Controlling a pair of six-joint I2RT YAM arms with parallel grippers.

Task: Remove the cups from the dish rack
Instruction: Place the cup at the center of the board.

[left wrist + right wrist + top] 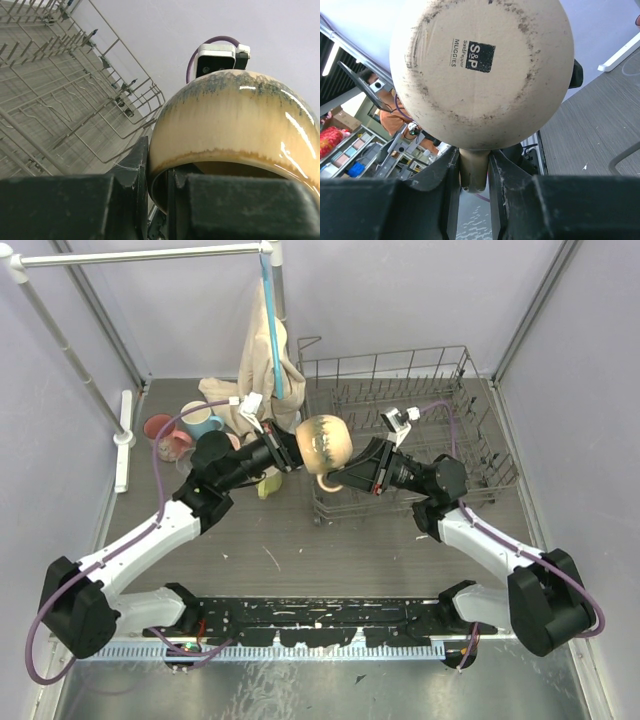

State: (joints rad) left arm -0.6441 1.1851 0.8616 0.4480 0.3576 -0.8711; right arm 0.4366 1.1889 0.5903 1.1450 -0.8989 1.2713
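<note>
At frame centre, just left of the rack [385,358], the tan mug [323,440] hangs between both arms, the right gripper [474,172] pinching its handle [328,483] and the left gripper [159,180] clamping its rim [210,156], apparently a handover toward the cups [188,430] at middle left.

A robotics lab test cell: plain pale partition walls [580,330] box in a grey wood-grain tabletop [300,550] with a white metal rail frame [140,255]. Beyond are cluttered shelves of coloured boxes [342,152] and a person in an orange shirt [395,117].
</note>
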